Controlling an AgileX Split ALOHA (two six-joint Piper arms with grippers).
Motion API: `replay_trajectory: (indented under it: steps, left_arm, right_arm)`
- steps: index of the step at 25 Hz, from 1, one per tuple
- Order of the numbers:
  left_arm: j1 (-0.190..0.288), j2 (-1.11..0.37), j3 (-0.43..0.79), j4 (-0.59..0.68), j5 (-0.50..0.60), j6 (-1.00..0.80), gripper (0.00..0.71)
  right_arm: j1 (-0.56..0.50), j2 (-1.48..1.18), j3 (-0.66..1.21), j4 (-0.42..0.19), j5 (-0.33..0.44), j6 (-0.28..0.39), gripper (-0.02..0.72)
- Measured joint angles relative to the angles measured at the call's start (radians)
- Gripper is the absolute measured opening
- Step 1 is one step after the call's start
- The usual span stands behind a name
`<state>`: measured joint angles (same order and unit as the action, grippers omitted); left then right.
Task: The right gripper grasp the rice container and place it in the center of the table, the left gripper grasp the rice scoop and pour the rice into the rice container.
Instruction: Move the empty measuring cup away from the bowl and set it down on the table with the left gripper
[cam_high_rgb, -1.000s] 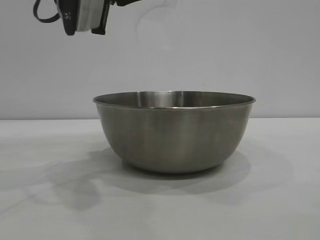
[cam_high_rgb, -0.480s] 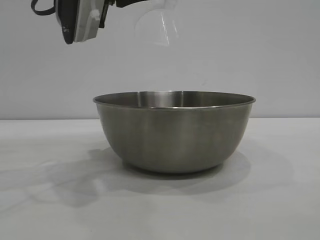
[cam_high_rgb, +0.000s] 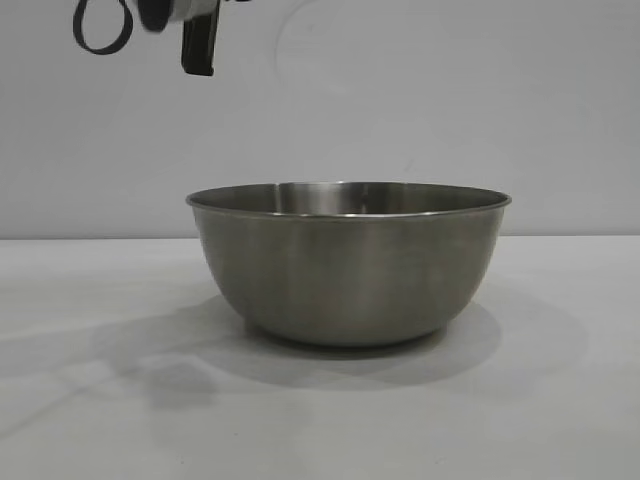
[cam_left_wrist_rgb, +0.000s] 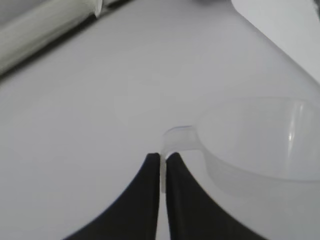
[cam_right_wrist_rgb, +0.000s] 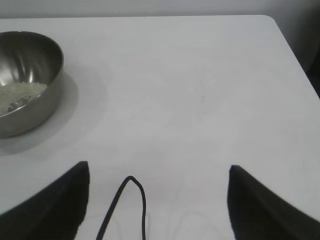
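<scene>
Here, at upper left, the left gripper (cam_left_wrist_rgb: 162, 160) pinches the scoop's (cam_left_wrist_rgb: 260, 140) handle above the bowl (cam_high_rgb: 348, 262) holding rice (cam_right_wrist_rgb: 17, 94), while the right gripper (cam_right_wrist_rgb: 157, 200) gapes empty.

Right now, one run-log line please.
left gripper shut on clear plastic scoop handle | right gripper open, idle | rice in steel bowl

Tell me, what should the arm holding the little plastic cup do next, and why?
Probably carry the rice scoop away from the rice container and set it down on the table. The left gripper pinches its handle, the scoop looks empty, and rice already lies inside the container. The right gripper waits open, well to the side.
</scene>
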<state>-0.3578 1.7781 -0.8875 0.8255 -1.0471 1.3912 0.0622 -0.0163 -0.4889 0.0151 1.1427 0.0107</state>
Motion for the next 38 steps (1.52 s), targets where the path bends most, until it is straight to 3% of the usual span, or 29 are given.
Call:
replay_trajectory:
  steps: [12, 18, 26, 31, 38]
  left_arm:
    - [0.000, 0.000, 0.000, -0.311, 0.000, -0.622, 0.000]
    - [0.000, 0.000, 0.000, -0.565, 0.000, -0.922, 0.000]
    - [0.000, 0.000, 0.155, -0.924, -0.002, -0.969, 0.000]
    - [0.000, 0.000, 0.305, -1.128, -0.073, -1.000, 0.000]
    - [0.000, 0.063, 0.406, -1.183, -0.088, -1.178, 0.000]
  right_arm:
    - [0.000, 0.000, 0.000, 0.000, 0.000, 0.000, 0.510]
    - [0.000, 0.000, 0.000, 0.000, 0.000, 0.000, 0.510]
    - [0.000, 0.000, 0.000, 0.000, 0.000, 0.000, 0.510]
    - [0.000, 0.000, 0.000, 0.000, 0.000, 0.000, 0.510]
    - [0.000, 0.000, 0.000, 0.000, 0.000, 0.000, 0.510]
